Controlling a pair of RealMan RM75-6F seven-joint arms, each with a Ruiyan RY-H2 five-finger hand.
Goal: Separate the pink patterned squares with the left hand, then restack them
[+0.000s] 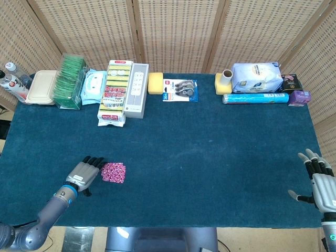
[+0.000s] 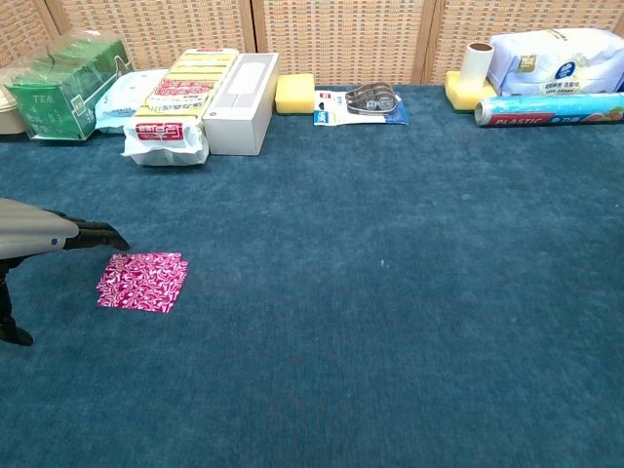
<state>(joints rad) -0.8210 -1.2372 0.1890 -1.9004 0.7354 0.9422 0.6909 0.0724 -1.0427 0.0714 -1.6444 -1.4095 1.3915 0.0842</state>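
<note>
- Your left hand (image 1: pixel 84 173) lies open, holding nothing, fingers just beside the squares (image 1: pixel 113 172) near the table's (image 1: pixel 210 147) front-left corner.
- Your right hand (image 1: pixel 321 185) is open, at the front-right corner.

The left robot hand (image 1: pixel 84 173) lies flat with fingers extended; the right robot hand (image 1: pixel 320 184) rests fingers spread.

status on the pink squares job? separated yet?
Done: nothing clearly; the pink squares lie as one pile on the cloth, no second square apart. In hand: nothing; the left hand sits just left of the pile, fingertips at its edge. The right hand idles, open. Left: separate, then restack.
</note>
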